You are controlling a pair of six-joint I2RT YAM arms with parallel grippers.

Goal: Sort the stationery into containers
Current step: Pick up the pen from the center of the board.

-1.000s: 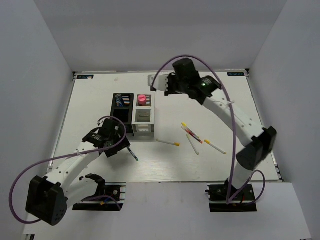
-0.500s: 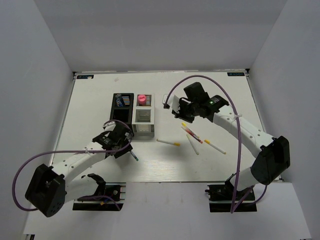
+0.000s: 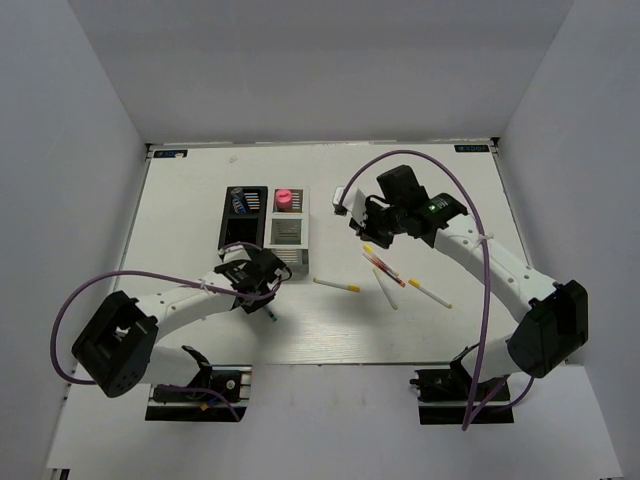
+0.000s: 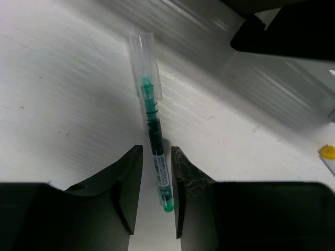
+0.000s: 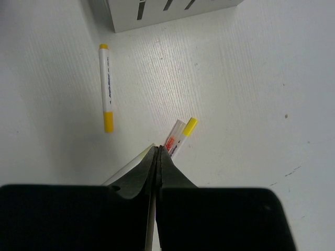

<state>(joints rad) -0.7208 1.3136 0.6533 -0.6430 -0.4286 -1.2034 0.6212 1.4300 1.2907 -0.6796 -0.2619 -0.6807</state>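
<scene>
Left hand [image 4: 156,157] narrowed, not gripping, astride green pen [image 4: 152,123] near organiser boxes [image 3: 267,228]; right hand [image 5: 157,155] closed.

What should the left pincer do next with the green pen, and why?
Probably squeeze shut on the green pen. The left pincer straddles it on the table, jaws on either side with a thin gap showing, so it isn't gripped yet.
</scene>
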